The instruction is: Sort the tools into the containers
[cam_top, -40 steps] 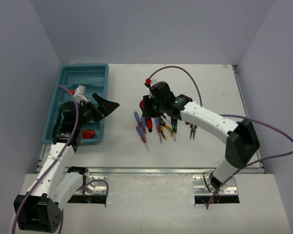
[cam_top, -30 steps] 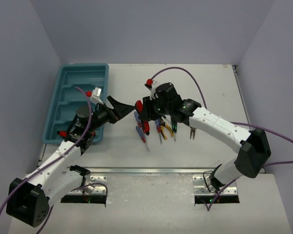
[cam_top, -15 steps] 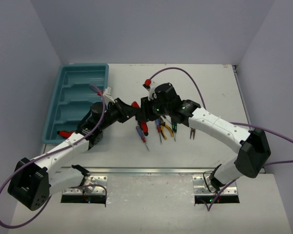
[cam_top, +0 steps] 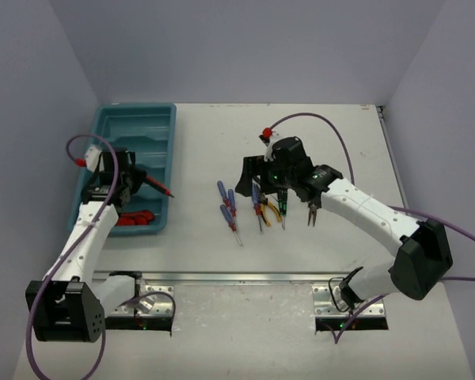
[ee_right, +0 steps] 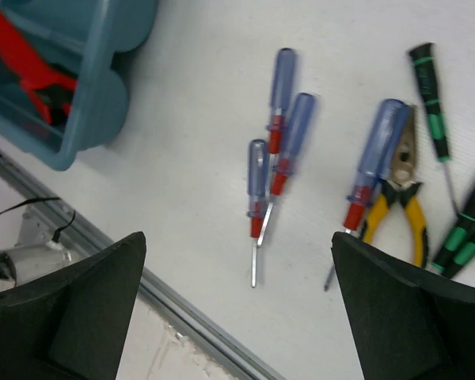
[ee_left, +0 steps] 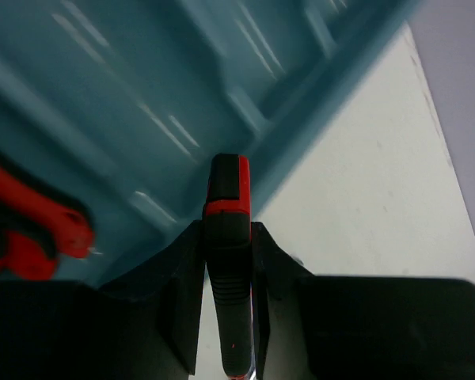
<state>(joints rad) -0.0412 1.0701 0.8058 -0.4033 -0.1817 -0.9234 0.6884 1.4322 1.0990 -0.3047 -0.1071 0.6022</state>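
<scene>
My left gripper (cam_top: 137, 180) is shut on a red-and-black-handled tool (ee_left: 229, 237), held over the right rim of the teal tray (cam_top: 160, 127). The tool's red end (cam_top: 165, 190) sticks out past the rim toward the table. Red-handled tools (cam_top: 134, 217) lie in the tray's nearest compartment. Right of them, my right gripper (cam_top: 250, 179) hangs open and holds nothing, above the tools left on the table. These are three blue screwdrivers (ee_right: 279, 131) together, a fourth (ee_right: 376, 150) beside yellow pliers (ee_right: 402, 210), and green-and-black screwdrivers (ee_right: 432, 103).
A pair of pliers (cam_top: 311, 212) lies at the right end of the row of tools. The tray's near corner (ee_right: 91, 103) shows in the right wrist view, with a metal rail (ee_right: 182, 313) along the table's near edge. Purple cables arc over both arms.
</scene>
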